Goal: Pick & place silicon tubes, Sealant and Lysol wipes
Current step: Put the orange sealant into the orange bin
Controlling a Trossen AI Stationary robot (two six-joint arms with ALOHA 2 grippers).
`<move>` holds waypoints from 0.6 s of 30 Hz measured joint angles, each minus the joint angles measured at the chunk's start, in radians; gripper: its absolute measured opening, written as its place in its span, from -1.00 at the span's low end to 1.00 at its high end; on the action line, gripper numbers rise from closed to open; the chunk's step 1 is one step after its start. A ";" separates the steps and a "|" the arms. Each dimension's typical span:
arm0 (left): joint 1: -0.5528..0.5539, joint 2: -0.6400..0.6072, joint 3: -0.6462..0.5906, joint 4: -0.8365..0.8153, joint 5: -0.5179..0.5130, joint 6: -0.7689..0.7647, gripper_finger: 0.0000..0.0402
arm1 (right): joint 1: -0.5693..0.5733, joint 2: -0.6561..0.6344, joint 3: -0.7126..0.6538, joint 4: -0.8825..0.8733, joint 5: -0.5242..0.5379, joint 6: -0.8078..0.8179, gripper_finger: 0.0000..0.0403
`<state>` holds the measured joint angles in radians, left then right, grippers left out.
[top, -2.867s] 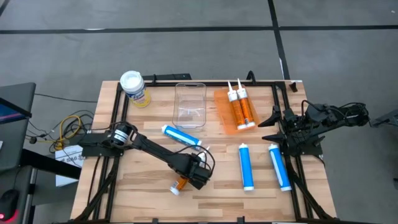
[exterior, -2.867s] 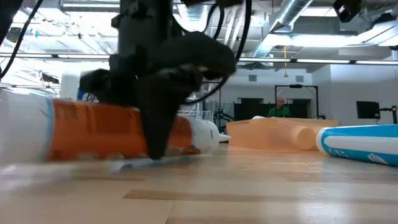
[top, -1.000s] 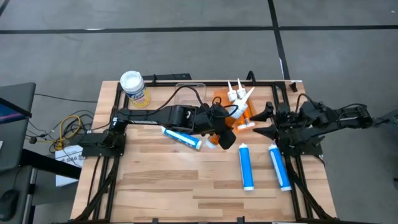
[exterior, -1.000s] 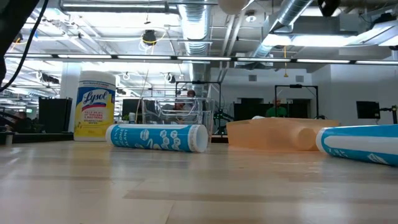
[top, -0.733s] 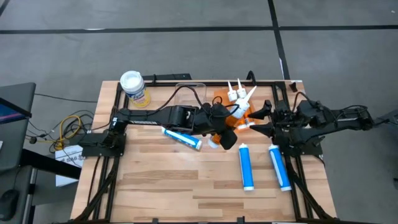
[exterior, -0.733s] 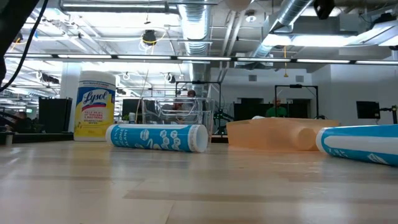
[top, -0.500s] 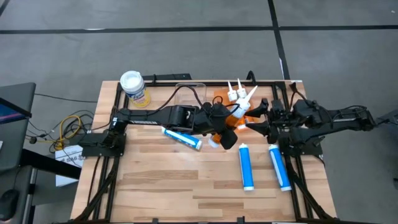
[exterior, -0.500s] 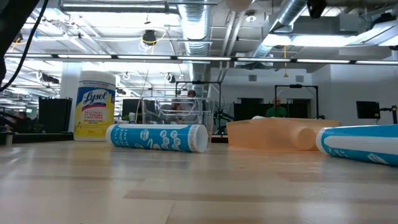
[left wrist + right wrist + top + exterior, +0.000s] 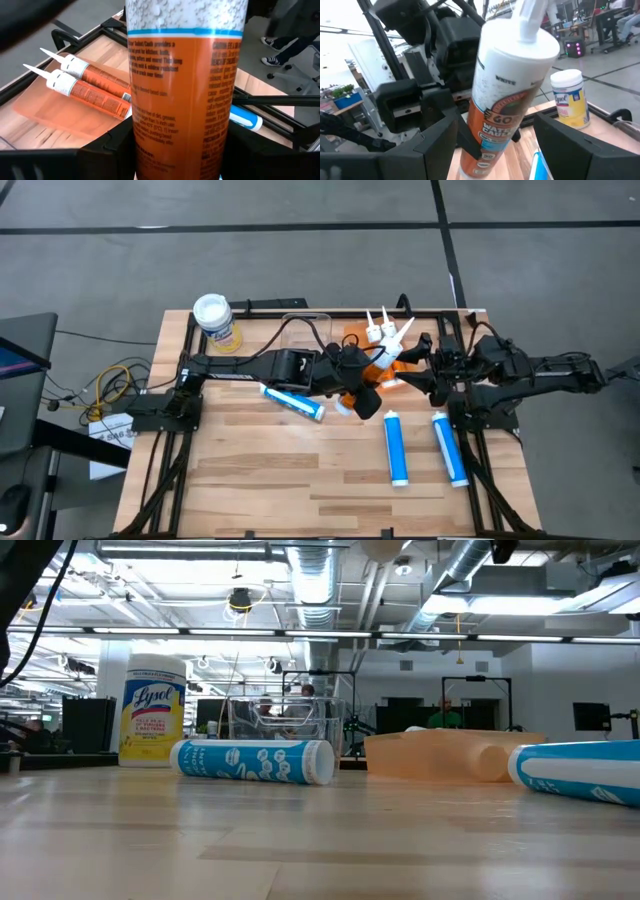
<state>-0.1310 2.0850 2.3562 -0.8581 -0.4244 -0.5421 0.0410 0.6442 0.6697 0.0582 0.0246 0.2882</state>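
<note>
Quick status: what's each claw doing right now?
Left claw: closed on the orange caulk tube, held above the table.
Right claw: open, fingers either side of that tube, not gripping.

Rig inventory, as I am seeing it on my feeds:

- Left arm (image 9: 240,367): I am looking at matte black links, with a silvery round cap at its base joint and thin black cables looping off its wrist.
- Right arm (image 9: 530,368): I am noting the same black, angular build, with dark cabling along its links.
- Fingers (image 9: 437,137): I am logging broad, flat, black, hard-edged plates.
</note>
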 joint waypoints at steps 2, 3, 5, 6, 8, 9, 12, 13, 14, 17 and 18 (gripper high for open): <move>0.000 0.000 0.000 0.000 0.000 0.004 -0.03 | 0.000 0.002 0.000 -0.003 0.000 0.000 0.27; 0.000 0.000 0.000 0.000 0.000 0.004 -0.03 | 0.000 0.005 0.000 0.002 0.000 0.000 0.27; 0.000 0.000 0.000 0.000 0.000 0.006 -0.03 | -0.001 0.011 0.000 0.007 0.000 0.000 0.27; 0.000 0.000 0.000 0.001 0.000 0.007 -0.03 | -0.005 0.012 0.000 0.012 0.000 0.000 0.27; 0.000 0.000 0.000 0.004 0.000 0.007 -0.03 | -0.015 0.020 0.000 0.019 0.001 0.000 0.27; 0.000 0.000 0.000 0.005 0.000 0.007 -0.03 | -0.020 0.027 0.000 0.035 0.001 0.000 0.27; 0.000 0.000 0.000 0.025 0.000 0.016 -0.03 | -0.035 0.034 0.000 0.065 0.000 0.000 0.27; 0.000 0.000 0.000 0.032 0.000 0.020 -0.03 | -0.038 0.038 0.000 0.082 0.000 0.000 0.27; 0.000 0.000 0.000 0.034 0.000 0.025 -0.03 | -0.039 0.046 0.001 0.098 0.000 0.000 0.27; 0.000 0.000 0.000 0.044 0.000 0.033 -0.03 | -0.037 0.052 0.001 0.111 0.000 -0.001 0.27; 0.000 0.000 0.000 0.048 0.000 0.033 -0.03 | -0.037 0.053 0.000 0.116 -0.001 -0.001 0.27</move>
<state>-0.1307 2.0850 2.3562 -0.8103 -0.4240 -0.5087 0.0040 0.6968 0.6701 0.1746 0.0239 0.2874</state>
